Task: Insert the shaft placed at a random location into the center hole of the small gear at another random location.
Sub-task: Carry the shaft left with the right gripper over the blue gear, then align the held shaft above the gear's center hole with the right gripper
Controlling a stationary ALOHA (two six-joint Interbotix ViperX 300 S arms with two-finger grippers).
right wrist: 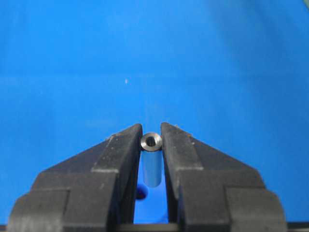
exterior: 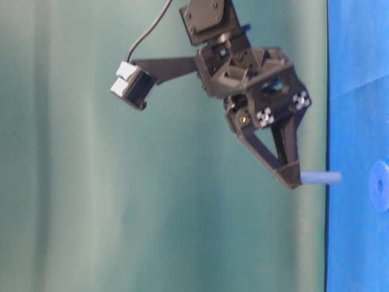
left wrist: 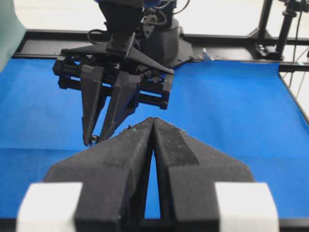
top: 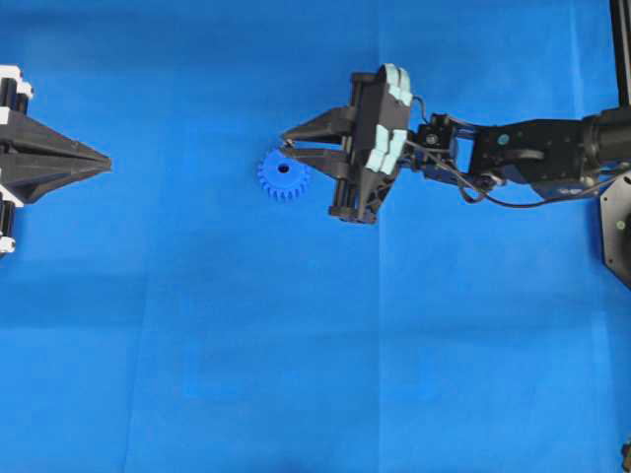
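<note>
Your right gripper (right wrist: 151, 140) pinches the tiny silvery metal shaft (right wrist: 150, 166) just above the small blue plastic gear (top: 284, 176); misaligned, it'll hit the hub, miss the center hole (top: 284, 168). Left gripper (left wrist: 152, 126) pressed together.

A bright blue cloth (top: 296, 374), faintly creased into squares, covers the table from edge to edge under even light. A black frame rail (left wrist: 231, 38) runs along the table's far edge, with pale, washed-out brightness beyond it. A plain green backdrop (exterior: 73, 201) hangs behind one side of the table.
</note>
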